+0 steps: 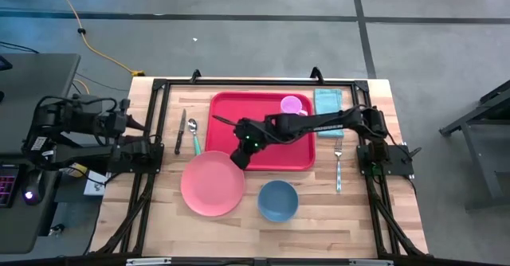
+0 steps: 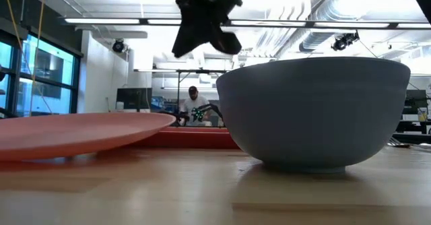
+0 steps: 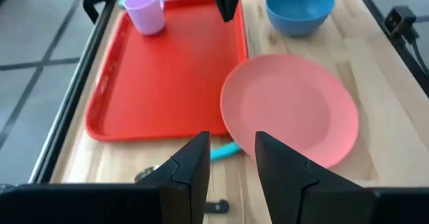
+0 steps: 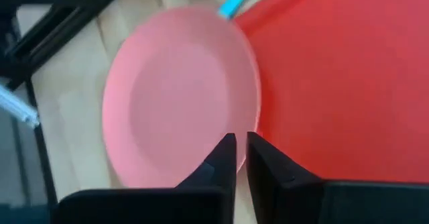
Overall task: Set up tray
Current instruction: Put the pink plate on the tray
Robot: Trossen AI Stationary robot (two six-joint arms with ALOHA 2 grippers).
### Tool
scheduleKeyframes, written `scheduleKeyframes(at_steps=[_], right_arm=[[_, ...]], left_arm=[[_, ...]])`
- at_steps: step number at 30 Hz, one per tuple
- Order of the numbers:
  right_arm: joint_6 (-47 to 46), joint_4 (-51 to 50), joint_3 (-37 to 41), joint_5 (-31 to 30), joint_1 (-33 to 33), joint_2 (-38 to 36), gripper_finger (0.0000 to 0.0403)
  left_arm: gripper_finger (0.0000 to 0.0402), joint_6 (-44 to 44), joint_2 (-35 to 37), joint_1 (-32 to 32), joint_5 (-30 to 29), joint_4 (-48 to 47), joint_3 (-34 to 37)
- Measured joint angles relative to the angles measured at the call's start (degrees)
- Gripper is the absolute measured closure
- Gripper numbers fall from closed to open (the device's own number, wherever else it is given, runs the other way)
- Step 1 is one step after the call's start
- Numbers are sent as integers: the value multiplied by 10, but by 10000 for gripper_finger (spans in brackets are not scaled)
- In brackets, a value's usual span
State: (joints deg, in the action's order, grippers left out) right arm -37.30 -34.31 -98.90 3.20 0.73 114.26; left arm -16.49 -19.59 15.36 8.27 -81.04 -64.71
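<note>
The tray (image 1: 267, 150) is a large red rectangular plastic piece with rounded corners and a low raised rim. It lies flat on the table (image 1: 319, 218), long sides parallel to the table's far edge, in the far central area. A pink cup (image 1: 292, 104) stands upright inside the tray at its far right corner. The rest of the tray floor is bare. A round pink plate (image 1: 211, 183) sits at the tray's near left corner, its edge overlapping the tray rim.
</note>
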Motion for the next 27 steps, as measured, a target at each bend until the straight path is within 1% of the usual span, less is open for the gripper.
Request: scheduleKeyframes(at_steps=[2, 5, 8, 11, 14, 16, 19, 24, 27], right_arm=[[-1, 30, 27, 29, 1, 1, 364], [-27, 98, 88, 77, -2, 1, 316], [-72, 205, 162, 133, -13, 3, 262], [-120, 334, 237, 154, -26, 3, 213], [-169, 426, 286, 168, -40, 3, 179], [-176, 464, 303, 169, -46, 2, 169], [-163, 465, 309, 169, -53, 2, 168], [-134, 475, 308, 174, -64, 2, 179], [-122, 475, 308, 174, -68, 2, 177]], left_arm=[[250, 3, 0, 0, 8, -1, 0], [250, 3, 0, 0, 19, 15, -1], [250, 3, 0, 0, 21, 32, -1], [250, 3, 0, 0, 21, 47, -1], [250, 5, 0, 0, 21, 52, -1], [250, 5, 0, 0, 20, 52, -1], [250, 6, 0, 0, 19, 52, -1], [250, 6, 0, 0, 17, 52, -1], [250, 6, 0, 0, 17, 52, -1]])
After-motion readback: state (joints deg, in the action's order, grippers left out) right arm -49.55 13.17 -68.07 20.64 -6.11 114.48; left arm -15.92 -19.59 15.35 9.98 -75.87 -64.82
